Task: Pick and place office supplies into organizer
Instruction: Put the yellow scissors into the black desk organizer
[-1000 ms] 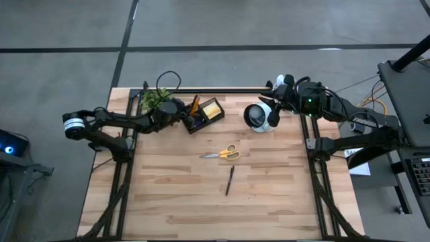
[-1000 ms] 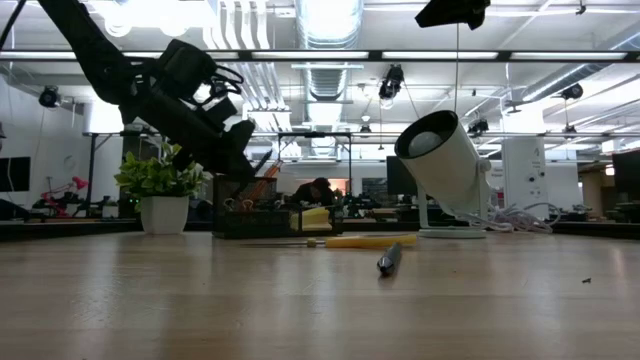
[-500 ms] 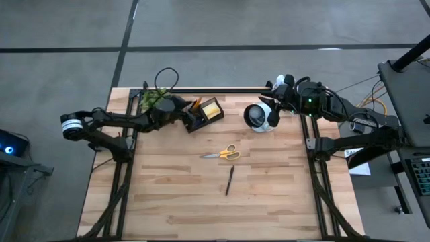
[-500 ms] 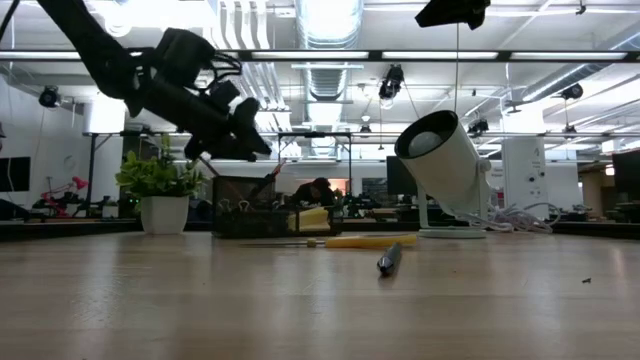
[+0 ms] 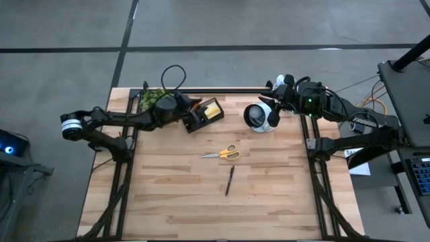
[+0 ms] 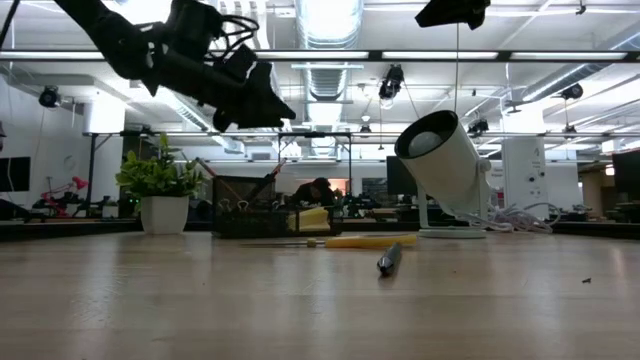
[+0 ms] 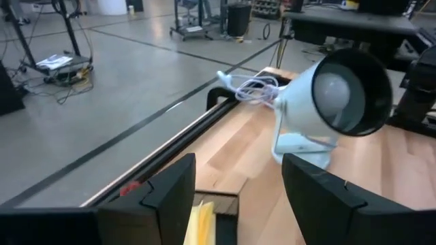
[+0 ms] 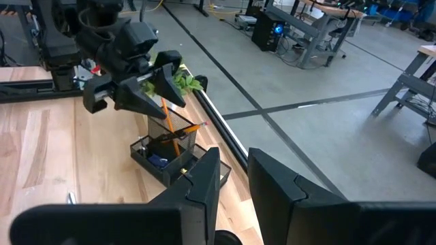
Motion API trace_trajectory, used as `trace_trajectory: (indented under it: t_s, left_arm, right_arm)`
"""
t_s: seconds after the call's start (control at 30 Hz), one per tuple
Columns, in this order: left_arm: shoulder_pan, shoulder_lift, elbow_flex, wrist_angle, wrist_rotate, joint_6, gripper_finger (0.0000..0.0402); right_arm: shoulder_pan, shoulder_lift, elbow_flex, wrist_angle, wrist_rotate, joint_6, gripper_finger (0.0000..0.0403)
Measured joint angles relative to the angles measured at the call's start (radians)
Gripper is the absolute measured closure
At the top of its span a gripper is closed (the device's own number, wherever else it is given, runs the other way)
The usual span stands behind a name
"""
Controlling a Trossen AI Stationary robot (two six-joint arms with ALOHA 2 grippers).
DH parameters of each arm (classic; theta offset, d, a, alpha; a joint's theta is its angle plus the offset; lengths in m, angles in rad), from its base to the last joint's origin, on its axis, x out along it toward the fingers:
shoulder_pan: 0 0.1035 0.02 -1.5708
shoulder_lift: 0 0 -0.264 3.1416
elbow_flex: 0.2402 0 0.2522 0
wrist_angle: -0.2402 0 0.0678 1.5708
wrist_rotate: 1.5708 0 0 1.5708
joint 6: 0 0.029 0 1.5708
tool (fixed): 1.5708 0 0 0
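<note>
Pale wood planks with a soft sheen for the table (image 5: 188, 195). Glossy white plastic shell on the round lamp (image 7: 340, 95), dark inside. Black wire mesh, probably metal, for the organizer (image 8: 163, 153) beside the lamp. Matt dark plastic on the left gripper (image 8: 160, 78) above the organizer. Yellow paper block (image 5: 212, 110) inside.

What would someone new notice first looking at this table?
The left gripper hangs above the black organizer at the table's far edge, jaws open and empty. The scissors and a dark pen lie loose mid-table, and a white round lamp stands near the waiting right gripper.
</note>
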Motion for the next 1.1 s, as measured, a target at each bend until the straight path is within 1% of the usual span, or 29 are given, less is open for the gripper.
trace_trajectory:
  t_s: [0.23, 0.43, 0.47, 0.53, 0.6, 0.7, 0.8, 0.97, 1.1]
  left_arm:
    - [-0.051, 0.000, 0.045, -0.011, 0.013, -0.001, 0.0198]
    - [-0.159, 0.010, 0.089, -0.022, 0.032, -0.003, 0.0198]
    - [-0.177, 0.019, 0.110, -0.042, 0.032, -0.003, 0.0198]
    - [-0.207, 0.039, 0.157, -0.134, 0.032, -0.003, 0.0198]
    - [-0.233, 0.082, 0.235, -0.229, 0.034, -0.003, 0.0198]
    - [-0.255, 0.154, 0.352, -0.428, 0.066, 0.001, 0.0198]
    - [-0.264, 0.225, 0.459, -0.531, 0.082, -0.002, 0.0198]
    - [-0.268, 0.323, 0.575, -0.576, 0.188, -0.002, 0.0198]
    - [-0.285, 0.402, 0.643, -0.632, 0.225, -0.002, 0.0198]
  right_arm:
    - [0.000, 0.000, 0.000, 0.000, 0.000, 0.000, 0.0337]
    - [0.000, 0.000, 0.000, 0.000, 0.000, 0.000, 0.0337]
    - [0.000, 0.000, 0.000, 0.000, 0.000, 0.000, 0.0337]
    - [0.000, 0.000, 0.000, 0.000, 0.000, 0.000, 0.0337]
    - [0.000, 0.000, 0.000, 0.000, 0.000, 0.000, 0.0337]
    - [0.000, 0.000, 0.000, 0.000, 0.001, 0.002, 0.0337]
    - [0.000, 0.001, 0.000, -0.002, 0.001, 0.025, 0.0337]
    - [0.000, 0.001, 0.000, -0.007, 0.007, 0.033, 0.0337]
    - [0.000, 0.001, 0.000, -0.007, 0.007, 0.034, 0.0337]
